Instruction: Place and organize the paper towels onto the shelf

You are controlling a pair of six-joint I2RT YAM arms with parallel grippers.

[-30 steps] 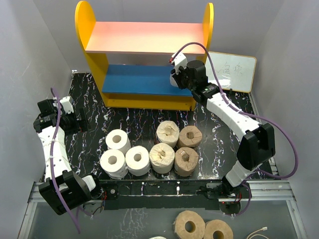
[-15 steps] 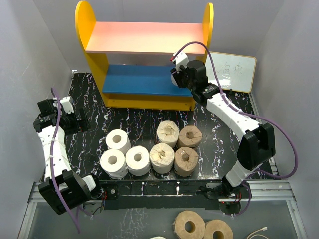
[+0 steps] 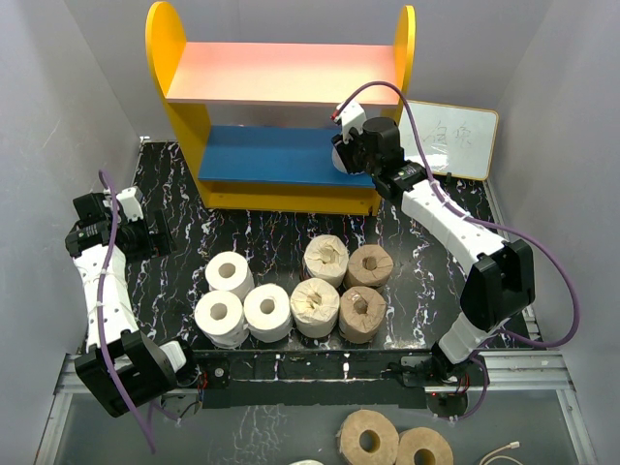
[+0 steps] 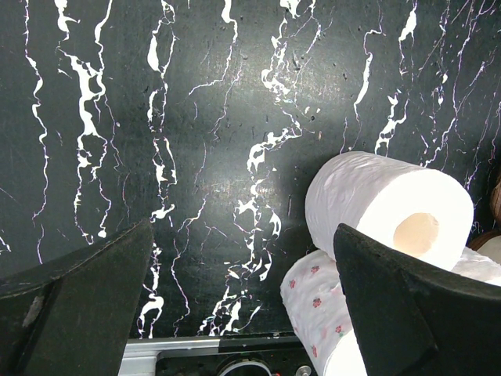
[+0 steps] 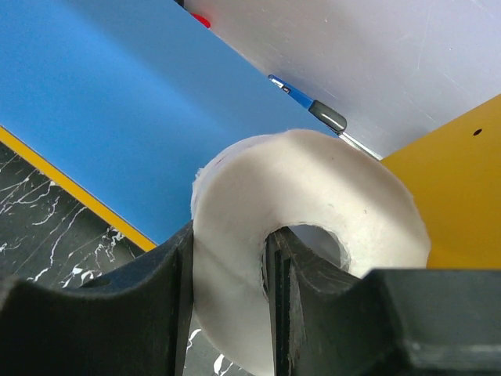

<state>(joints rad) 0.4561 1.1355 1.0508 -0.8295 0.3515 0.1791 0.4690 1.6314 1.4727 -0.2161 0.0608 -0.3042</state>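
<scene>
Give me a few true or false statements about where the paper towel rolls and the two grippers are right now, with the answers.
1. The right gripper pinches a white roll by its wall, one finger inside the core. True.
2. The pink upper board holds two rolls. False: it is bare.
3. The left gripper is open and holds nothing. True.
4. The table holds only tan rolls. False: three white rolls are there too, beside the four tan ones.

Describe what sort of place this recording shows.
Probably a lab test cell, not a home: plain grey walls box in a black marble-patterned table, the left arm and right arm are bolted to its near rail, and a brightly coloured shelf serves as a prop.
</scene>
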